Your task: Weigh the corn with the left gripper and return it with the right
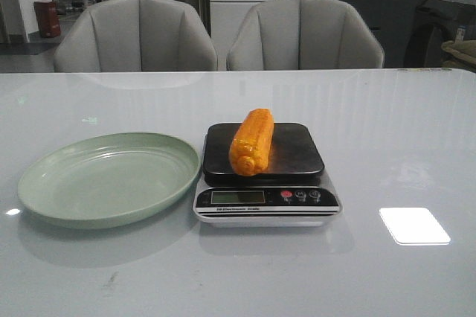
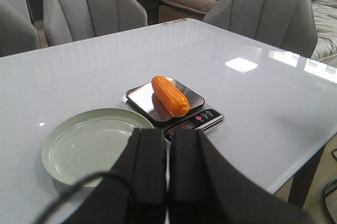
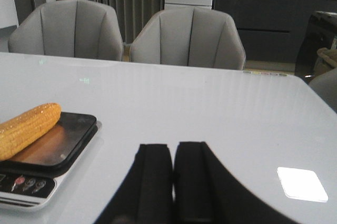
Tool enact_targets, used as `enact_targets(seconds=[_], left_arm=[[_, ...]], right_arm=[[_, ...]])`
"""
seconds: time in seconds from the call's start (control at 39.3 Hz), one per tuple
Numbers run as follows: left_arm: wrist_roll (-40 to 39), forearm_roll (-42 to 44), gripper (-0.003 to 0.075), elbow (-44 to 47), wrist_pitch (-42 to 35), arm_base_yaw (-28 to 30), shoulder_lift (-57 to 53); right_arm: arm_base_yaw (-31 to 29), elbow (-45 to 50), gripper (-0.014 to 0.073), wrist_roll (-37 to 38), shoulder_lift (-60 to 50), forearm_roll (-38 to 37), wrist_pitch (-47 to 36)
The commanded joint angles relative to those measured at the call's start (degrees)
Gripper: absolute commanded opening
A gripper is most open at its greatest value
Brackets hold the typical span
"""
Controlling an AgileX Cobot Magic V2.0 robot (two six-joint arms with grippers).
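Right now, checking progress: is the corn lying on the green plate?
No, the corn lies on the scale; the plate beside it holds nothing.

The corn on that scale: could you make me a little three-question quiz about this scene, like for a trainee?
1. True or false: the corn lies on the scale.
2. What sits beside the scale, on the robot's left? A) green plate B) cup C) knife
3. Fill in: the left claw and right claw are both ____, holding nothing.

Key: 1 true. 2 A, the green plate, which holds nothing. 3 shut.
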Motion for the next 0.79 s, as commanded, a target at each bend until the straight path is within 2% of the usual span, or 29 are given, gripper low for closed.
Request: enact_targets(seconds=[0.0, 0.05, 0.13, 0.53, 0.76], left_arm=[[0.0, 0.1, 0.0114, -1.2, -4.6, -0.3, 0.1], [0.0, 0.1, 0.0114, -1.2, -4.6, -0.3, 0.1], [0.0, 0.1, 0.0114, -1.2, -4.6, -0.3, 0.1], [0.0, 0.1, 0.0114, -1.2, -4.5, -0.3, 0.1], [0.0, 0.1, 0.0114, -1.2, -5.3, -0.3, 0.1]], right_arm=[[-0.4, 0.6, 0.0167, -0.1, -0.9, -0.3, -11.4], [-0.4, 0.4, 0.0167, 0.0, -0.9, 0.4, -14.5], [-0.3, -1.3, 0.0167, 0.7, -0.2, 1.1, -14.5], [-0.3, -20.4, 0.0167, 1.1, 19.7, 1.1, 0.1], [-0.3, -21.6, 0.0167, 1.1, 22.5, 1.1, 7.6]])
